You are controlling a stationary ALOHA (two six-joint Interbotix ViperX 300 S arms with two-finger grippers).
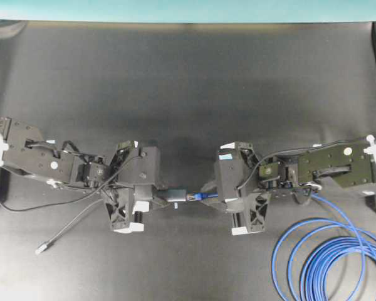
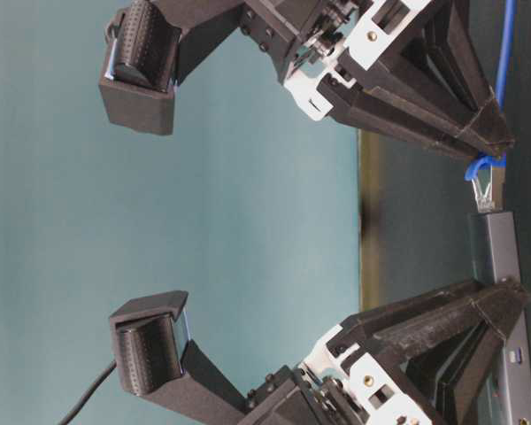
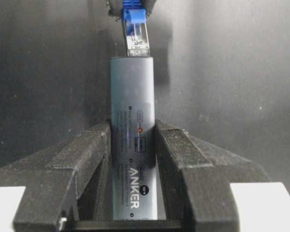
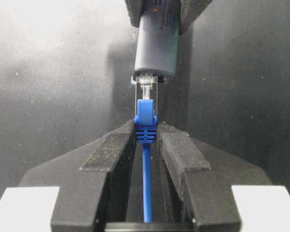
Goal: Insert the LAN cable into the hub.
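Observation:
The hub (image 3: 133,121), a slim dark-grey bar with white lettering, lies between my left gripper's (image 3: 133,133) fingers, which are shut on its sides. My right gripper (image 4: 146,134) is shut on the blue boot of the LAN cable (image 4: 146,121). The cable's clear plug (image 4: 146,87) points straight at the hub's (image 4: 156,48) end face and its tip touches or sits just inside the port there. How deep it sits I cannot tell. From overhead the two grippers (image 1: 155,197) (image 1: 216,195) face each other at the table's middle, with the hub (image 1: 175,194) and the plug (image 1: 197,196) in line between them.
The rest of the blue cable lies coiled in loops (image 1: 326,257) at the front right of the black table. A thin grey cable with a small silver plug (image 1: 44,248) trails off to the front left.

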